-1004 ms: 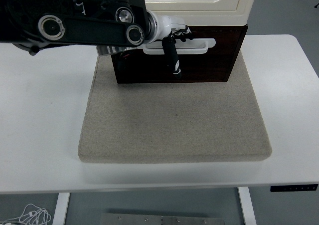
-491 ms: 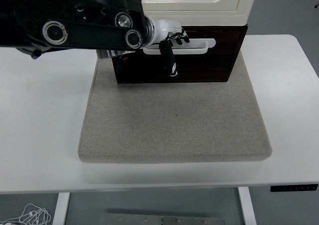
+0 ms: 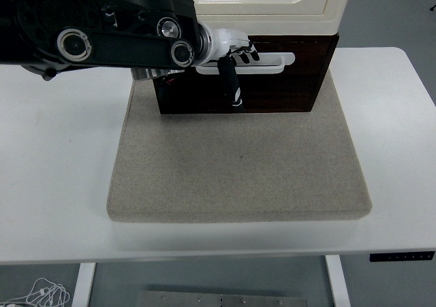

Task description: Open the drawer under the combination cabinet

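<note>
Fingers (image 3: 244, 52) of the left hand (image 3: 235, 52) reach over the drawer's white handle (image 3: 272, 63); grasp not yet set, drawer (image 3: 286, 82) closed. Next: hook the fingers behind the handle.

left arm (image 3: 102, 38): black, ringed round joints | white wrist | robot hand (image 3: 235, 65): white and black

Only one view: head cam, placed high on robot's side, facing forward and down over the white table (image 3: 61, 184). Table's near edge runs along the bottom, w/ floor and table legs visible under it. Far part, at top, reaches the cabinet (image 3: 272, 1), cut by the frame. Medium distance: nearly the full table width fits. Left arm (image 3: 102, 38) enters from left edge. No 2nd view, so no shared part.
</note>
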Controlling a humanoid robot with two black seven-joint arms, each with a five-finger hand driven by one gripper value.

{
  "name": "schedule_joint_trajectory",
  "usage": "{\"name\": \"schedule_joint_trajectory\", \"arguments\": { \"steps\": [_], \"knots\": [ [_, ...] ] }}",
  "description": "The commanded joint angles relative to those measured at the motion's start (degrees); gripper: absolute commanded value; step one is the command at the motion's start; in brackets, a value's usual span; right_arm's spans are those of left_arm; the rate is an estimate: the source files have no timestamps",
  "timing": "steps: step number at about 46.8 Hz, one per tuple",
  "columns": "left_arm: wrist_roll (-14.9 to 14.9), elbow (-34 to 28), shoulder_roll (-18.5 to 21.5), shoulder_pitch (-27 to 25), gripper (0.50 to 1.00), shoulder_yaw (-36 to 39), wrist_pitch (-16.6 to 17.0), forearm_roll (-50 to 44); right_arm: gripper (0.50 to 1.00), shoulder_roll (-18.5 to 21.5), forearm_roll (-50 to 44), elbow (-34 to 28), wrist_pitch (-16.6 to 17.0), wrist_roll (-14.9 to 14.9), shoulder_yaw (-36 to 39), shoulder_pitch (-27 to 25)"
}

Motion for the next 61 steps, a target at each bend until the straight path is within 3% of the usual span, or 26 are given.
{"name": "schedule_joint_trajectory", "arguments": {
  "steps": [1, 61],
  "knots": [
    [0.0, 0.1, -0.1, 0.7, 1.000, 0.0, 0.0, 0.0, 0.926, 0.0, 0.0, 0.0, 0.0, 0.0, 0.0, 0.0],
    [-0.1, -1.0, 0.3, 0.3, 1.000, -0.1, -2.6, 0.1, 0.926, 0.0, 0.0, 0.1, 0.0, 0.0, 0.0, 0.0]
  ]
}}
